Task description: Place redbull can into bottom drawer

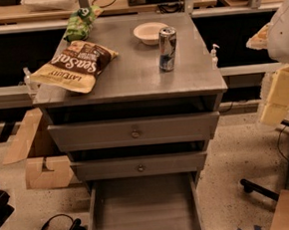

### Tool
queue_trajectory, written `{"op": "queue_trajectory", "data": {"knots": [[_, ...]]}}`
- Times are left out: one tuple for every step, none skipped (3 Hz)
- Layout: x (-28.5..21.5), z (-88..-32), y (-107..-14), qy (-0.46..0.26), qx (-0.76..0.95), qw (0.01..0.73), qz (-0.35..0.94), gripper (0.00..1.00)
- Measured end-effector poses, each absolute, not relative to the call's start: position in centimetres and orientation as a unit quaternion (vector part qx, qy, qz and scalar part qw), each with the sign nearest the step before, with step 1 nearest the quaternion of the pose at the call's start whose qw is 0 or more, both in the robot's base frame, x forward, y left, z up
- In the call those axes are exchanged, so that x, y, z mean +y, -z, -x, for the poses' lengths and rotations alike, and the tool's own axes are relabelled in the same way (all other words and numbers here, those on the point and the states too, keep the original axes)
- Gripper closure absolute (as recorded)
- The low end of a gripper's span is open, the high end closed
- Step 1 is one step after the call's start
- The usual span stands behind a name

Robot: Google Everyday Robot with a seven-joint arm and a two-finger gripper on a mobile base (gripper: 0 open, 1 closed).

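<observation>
The redbull can (167,49) stands upright on the grey cabinet top (131,73), right of centre, just in front of a white bowl (150,33). The bottom drawer (144,209) is pulled out wide open below the two upper drawers, and its flat floor is bare. My gripper (281,96) shows at the right edge as a white arm part with pale yellow blocks. It hangs beside the cabinet, to the right of and higher than the can, apart from it and holding nothing that I can see.
A brown-and-yellow chip bag (75,66) and a green bag (80,22) lie on the top's left side. The upper drawers (135,132) with round knobs sit slightly out. Cardboard pieces (46,172) lie on the floor at left, chair bases (270,189) and cables at both sides.
</observation>
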State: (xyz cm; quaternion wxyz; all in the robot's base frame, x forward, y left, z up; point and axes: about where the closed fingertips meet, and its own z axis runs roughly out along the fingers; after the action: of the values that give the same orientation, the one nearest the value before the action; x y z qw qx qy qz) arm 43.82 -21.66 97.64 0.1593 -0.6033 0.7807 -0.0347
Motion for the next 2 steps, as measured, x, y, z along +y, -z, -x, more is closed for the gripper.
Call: {"op": "queue_trajectory", "data": {"knots": [[-21.7, -43.8, -97.6, 0.035, 0.781, 0.160, 0.603, 0.00], [-21.5, -46.1, -98.3, 0.040, 0.781, 0.204, 0.588, 0.00]]}}
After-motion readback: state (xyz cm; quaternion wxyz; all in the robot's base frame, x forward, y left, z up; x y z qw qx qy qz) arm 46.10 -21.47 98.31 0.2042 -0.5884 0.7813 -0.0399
